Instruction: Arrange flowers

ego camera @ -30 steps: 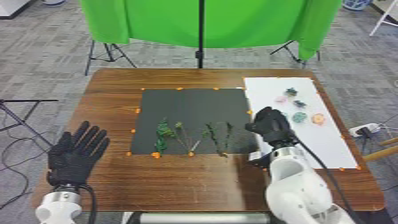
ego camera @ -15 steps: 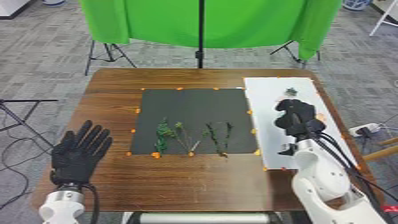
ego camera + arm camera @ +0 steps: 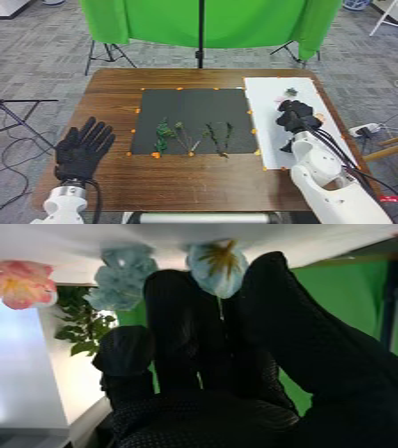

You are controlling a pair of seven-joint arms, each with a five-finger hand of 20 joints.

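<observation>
In the head view, we see the left hand open above the table, then green stems on the dark mat. The right hand, fingers partly closed, partly hides the white sheet and its flowers. The right wrist view gives us a pink flower, then two pale blue flowers near the fingertips; whether either is held, we cannot tell.
</observation>
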